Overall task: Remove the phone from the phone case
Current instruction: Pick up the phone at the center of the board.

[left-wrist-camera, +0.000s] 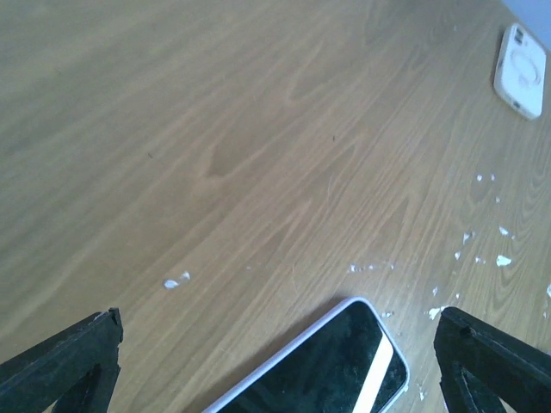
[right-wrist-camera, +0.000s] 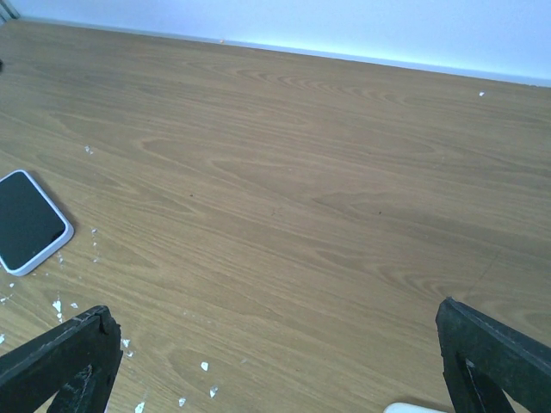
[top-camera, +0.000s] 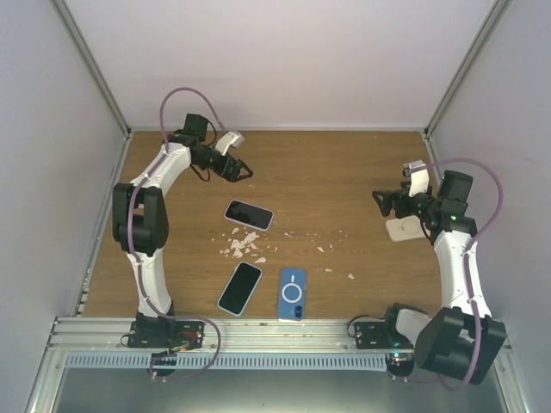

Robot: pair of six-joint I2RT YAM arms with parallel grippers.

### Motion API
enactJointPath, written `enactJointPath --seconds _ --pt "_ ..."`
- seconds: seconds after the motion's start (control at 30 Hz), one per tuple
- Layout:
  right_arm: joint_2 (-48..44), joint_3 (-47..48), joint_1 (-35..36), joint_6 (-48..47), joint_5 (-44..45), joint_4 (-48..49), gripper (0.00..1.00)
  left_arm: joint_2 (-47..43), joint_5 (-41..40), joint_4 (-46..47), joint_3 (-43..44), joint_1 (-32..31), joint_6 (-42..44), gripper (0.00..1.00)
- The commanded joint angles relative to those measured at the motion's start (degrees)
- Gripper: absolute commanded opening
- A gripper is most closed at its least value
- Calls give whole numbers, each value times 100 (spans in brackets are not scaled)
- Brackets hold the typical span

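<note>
A dark-screened phone [top-camera: 249,214] lies screen up in a pale lavender phone case in the middle of the wooden table. In the left wrist view its cased corner [left-wrist-camera: 327,361] shows at the bottom edge, between my black fingers [left-wrist-camera: 69,361]. My left gripper [top-camera: 241,170] hovers open just behind the phone with nothing in it. My right gripper [top-camera: 385,202] is open and empty at the far right. In the right wrist view the cased phone [right-wrist-camera: 30,222] lies far to the left.
Near the front edge lie a pale-rimmed black phone [top-camera: 239,288] and a blue case [top-camera: 292,293], back up. A white case [top-camera: 403,229] rests under the right arm, also visible from the left wrist [left-wrist-camera: 521,58]. White crumbs [top-camera: 243,245] are scattered mid-table.
</note>
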Motion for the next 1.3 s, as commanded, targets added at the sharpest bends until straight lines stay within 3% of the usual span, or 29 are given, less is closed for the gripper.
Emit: enactJointPath --seconds 0.0,0.17,0.37,0.9,1.27 --pt "-84 -38 10 -85 -9 -19 100 395 -12 -182 236 -129 312 99" --pt "-33 -40 10 -79 -72 -46 100 1318 217 -677 1060 -201 399 99" --pt "-61 -18 11 -90 -1 -79 100 1700 73 -722 945 -269 514 99" --pt "21 -17 10 -46 -92 -43 100 1245 144 -737 -694 -204 1045 99" --pt "13 -90 12 -49 -166 32 100 -159 -30 -452 -2406 -186 1320 99"
